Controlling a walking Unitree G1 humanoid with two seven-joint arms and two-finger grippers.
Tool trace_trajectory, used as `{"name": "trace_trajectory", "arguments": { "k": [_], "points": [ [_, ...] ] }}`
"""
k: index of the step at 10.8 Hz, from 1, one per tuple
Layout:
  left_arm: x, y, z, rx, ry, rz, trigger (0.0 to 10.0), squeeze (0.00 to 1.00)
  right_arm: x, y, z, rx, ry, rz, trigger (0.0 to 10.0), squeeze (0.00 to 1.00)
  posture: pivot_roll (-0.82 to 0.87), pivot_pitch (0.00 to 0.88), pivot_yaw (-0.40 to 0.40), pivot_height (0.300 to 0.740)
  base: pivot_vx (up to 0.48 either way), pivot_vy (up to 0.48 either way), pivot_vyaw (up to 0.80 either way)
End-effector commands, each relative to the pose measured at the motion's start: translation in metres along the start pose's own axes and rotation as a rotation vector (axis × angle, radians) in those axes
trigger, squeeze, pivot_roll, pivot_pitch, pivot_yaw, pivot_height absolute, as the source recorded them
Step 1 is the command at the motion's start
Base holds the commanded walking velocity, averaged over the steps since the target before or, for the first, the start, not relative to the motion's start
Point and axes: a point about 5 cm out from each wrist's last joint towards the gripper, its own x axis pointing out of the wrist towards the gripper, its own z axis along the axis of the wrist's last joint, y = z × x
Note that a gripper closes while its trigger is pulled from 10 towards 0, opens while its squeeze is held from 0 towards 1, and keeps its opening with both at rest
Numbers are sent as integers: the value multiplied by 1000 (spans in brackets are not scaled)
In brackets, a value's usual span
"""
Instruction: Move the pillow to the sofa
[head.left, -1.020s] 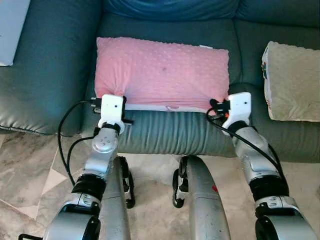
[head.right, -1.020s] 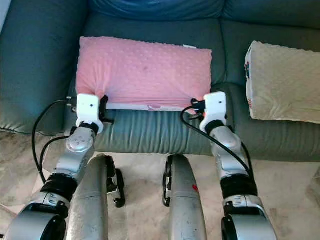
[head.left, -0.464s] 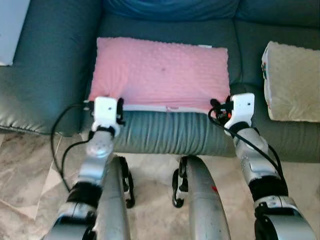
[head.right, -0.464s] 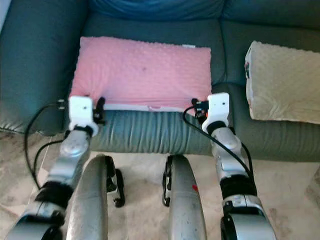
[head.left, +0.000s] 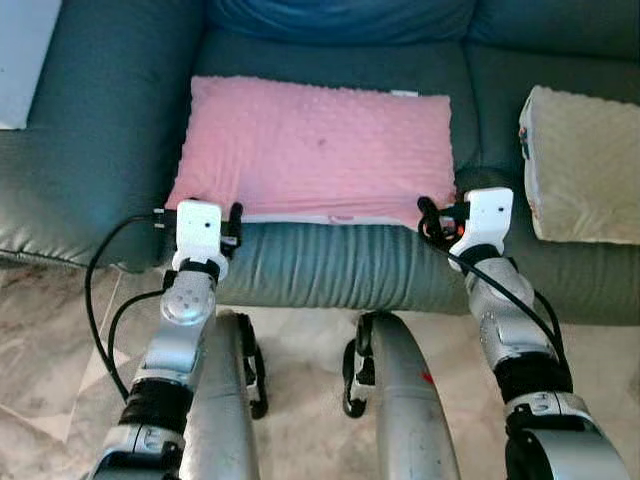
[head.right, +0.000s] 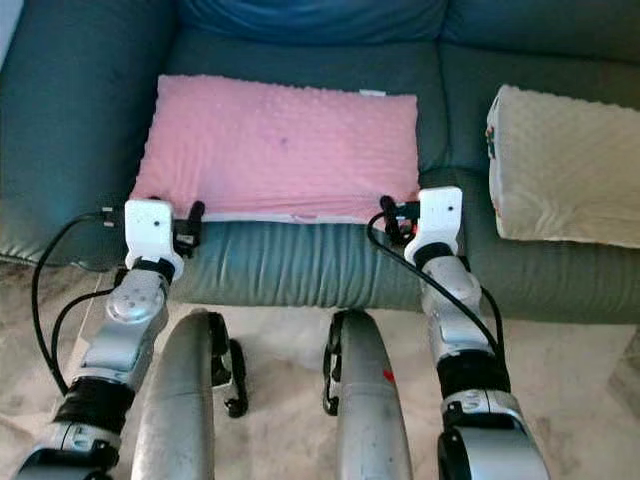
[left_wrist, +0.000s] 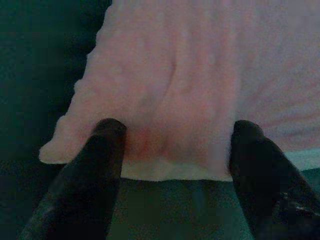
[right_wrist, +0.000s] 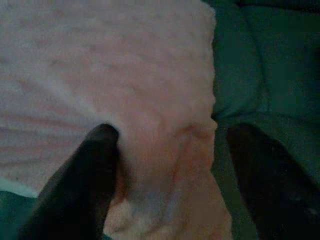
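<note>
On sofa seat: pink pillow (head.left: 318, 150) lay flat, delivered.
Left pincer (left_wrist: 172, 150): spread wide at near corner, gripping nothing.
Right pincer (right_wrist: 167, 150): likewise agape, released.

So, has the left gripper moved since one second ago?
Yes. The left gripper has moved to the robot's left along the sofa seat front, still at the pink pillow corner.

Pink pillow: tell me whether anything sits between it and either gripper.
Nothing visible does. The pink pillow lies flat on the sofa seat. The left gripper and right gripper are both open right at its near corners.
</note>
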Motion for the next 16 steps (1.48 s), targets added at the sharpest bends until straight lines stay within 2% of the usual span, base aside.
{"name": "trace_trajectory", "arguments": {
  "k": [1, 2, 4, 6, 8, 10, 11, 12, 13, 15, 16],
  "points": [
    [-10, 9, -14, 4, 62, 21, 10000, 1000, -8, -6, -9, 21, 19, -39, 10000, 1000, 4, 314, -56, 631, 0, 0, 0],
    [-14, 13, -9, 4, 34, 32, 10000, 1000, -11, -2, -8, 33, 1, -58, 10000, 1000, -13, 297, -59, 631, 0, 0, 0],
    [-26, 10, -12, -24, 59, -3, 10000, 1000, -21, 7, -14, 42, -4, -70, 10000, 1000, -15, 266, -52, 631, 0, 0, 0],
    [-32, 12, -2, -39, 7, -15, 10000, 1000, -29, 13, -18, 50, -1, -79, 10000, 1000, -16, 240, -50, 631, 0, 0, 0],
    [-54, 15, 3, -35, -33, 8, 10000, 1000, -49, 21, -16, 91, -29, -107, 10000, 1000, -5, 186, -50, 631, 0, 0, 0],
    [-68, 22, -4, -44, -4, 47, 10000, 1000, -62, 21, -22, 114, -3, -110, 10000, 1000, -2, 151, -62, 631, 0, 0, 0],
    [-70, 23, -7, -56, 7, 63, 10000, 1000, -62, 20, -22, 111, 10, -107, 10000, 1000, -6, 139, -69, 631, 0, 0, 0],
    [-67, 22, -9, -100, 21, 71, 10000, 1000, -61, 22, -19, 101, 9, -88, 10000, 1000, -7, 120, -77, 631, 0, 0, 0],
    [-56, 16, -6, -132, 17, 45, 10000, 0, -55, 25, -11, 52, -15, -59, 10000, 0, -8, 113, -76, 636, 0, 0, 0],
    [-43, 5, 0, -122, -13, -6, 10000, 0, -45, 23, -6, 60, -28, -57, 10000, 0, -19, 115, -82, 666, 0, 0, 0],
    [-38, -1, -4, -121, 2, -8, 10000, 0, -42, 25, -3, 61, -34, -46, 10000, 0, -30, 113, -84, 686, 0, 0, 0]
  ]
}}
